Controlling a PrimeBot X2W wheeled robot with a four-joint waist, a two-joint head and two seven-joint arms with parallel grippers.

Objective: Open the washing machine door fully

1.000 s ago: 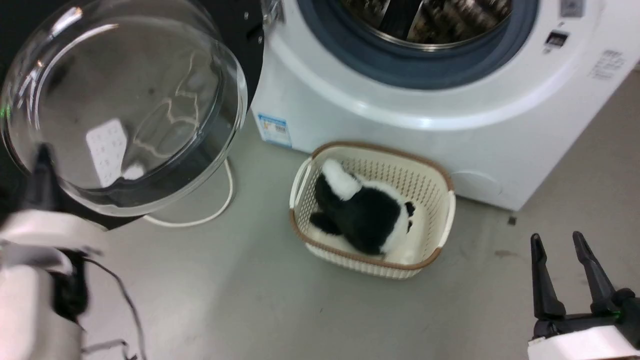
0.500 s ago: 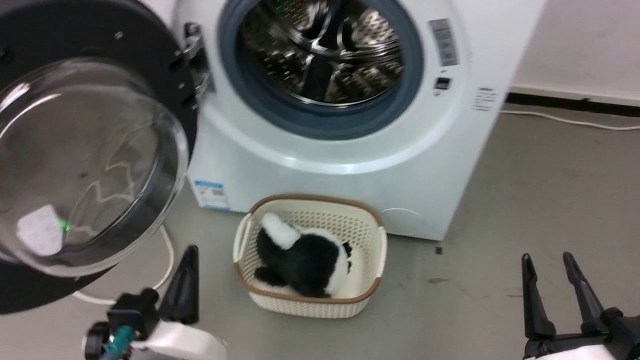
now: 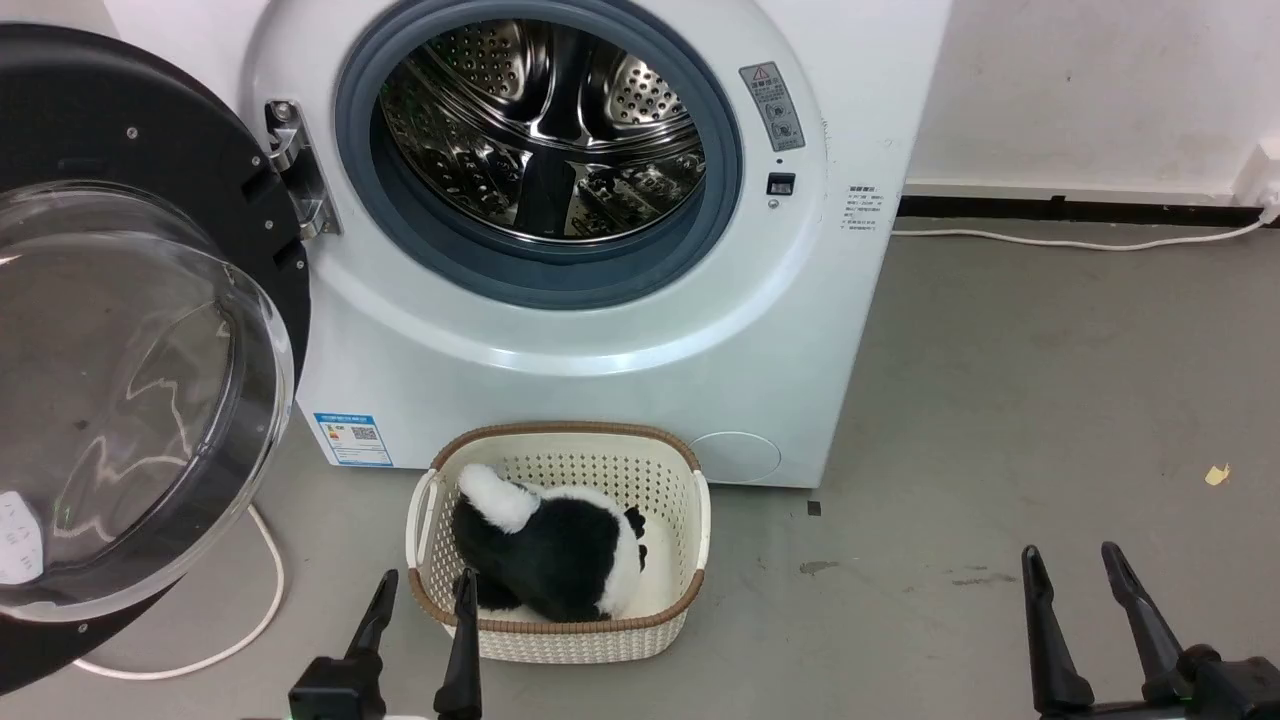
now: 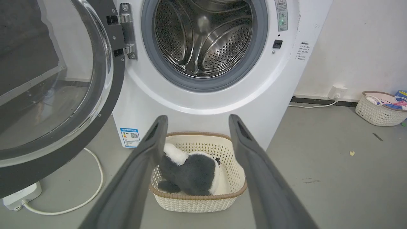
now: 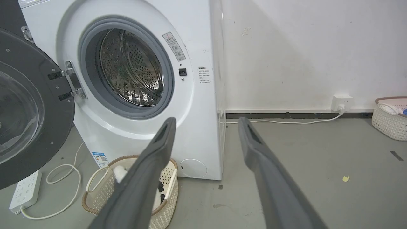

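Observation:
The white washing machine [image 3: 600,330] stands ahead with its steel drum [image 3: 545,130] exposed. The washing machine door [image 3: 150,120], black with a bulging glass bowl, hangs swung out to the left on its hinge [image 3: 295,170]; it also shows as the door [image 4: 63,79] and the door [image 5: 28,111] in the wrist views. My left gripper [image 3: 425,590] is open low in the head view, near the basket's front rim, touching nothing. Through the left gripper [image 4: 197,118] I see the machine's front. My right gripper [image 3: 1069,550] is open over the floor at the lower right, as the right gripper [image 5: 207,120] confirms.
A cream basket [image 3: 560,630] holding a black-and-white plush toy [image 3: 550,545] sits on the floor before the machine. A white cable [image 3: 250,620] and power strip [image 5: 25,190] lie under the door. Another basket [image 5: 389,117] and a wall socket [image 5: 341,102] are at the right wall.
The head camera has pulled back and lifted, showing the whole drum opening. My left gripper has come away from the door's lower edge, dropped to the bottom of the view and opened.

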